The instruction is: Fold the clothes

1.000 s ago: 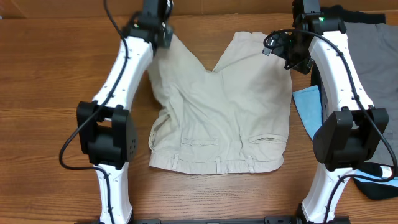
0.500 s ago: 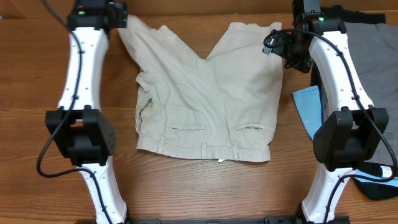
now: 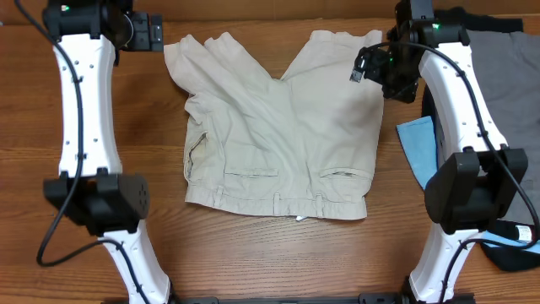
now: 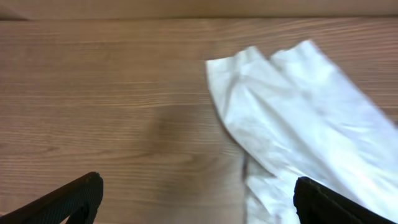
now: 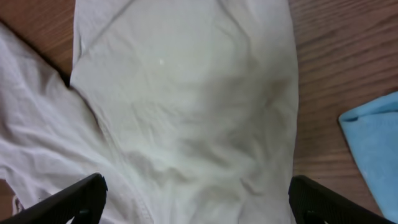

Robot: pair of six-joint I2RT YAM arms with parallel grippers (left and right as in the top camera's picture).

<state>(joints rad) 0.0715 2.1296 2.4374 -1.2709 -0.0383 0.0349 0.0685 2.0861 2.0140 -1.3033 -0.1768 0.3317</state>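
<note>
Overhead, fixed: straight down, far, whole table [image 3: 253,253]; left and right wrist: close, downward, each sharing with overhead one leg of the shorts [image 3: 278,127].

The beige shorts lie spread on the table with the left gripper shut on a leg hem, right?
No. The left wrist view shows the left gripper open, off the beige shorts, which do lie spread on the table.

Pale beige shorts [image 3: 278,127], light-blue cloth [image 3: 413,145], brown woodgrain table [image 3: 253,262]

One beige shorts [image 3: 278,127], one grey garment [image 3: 506,67].
</note>
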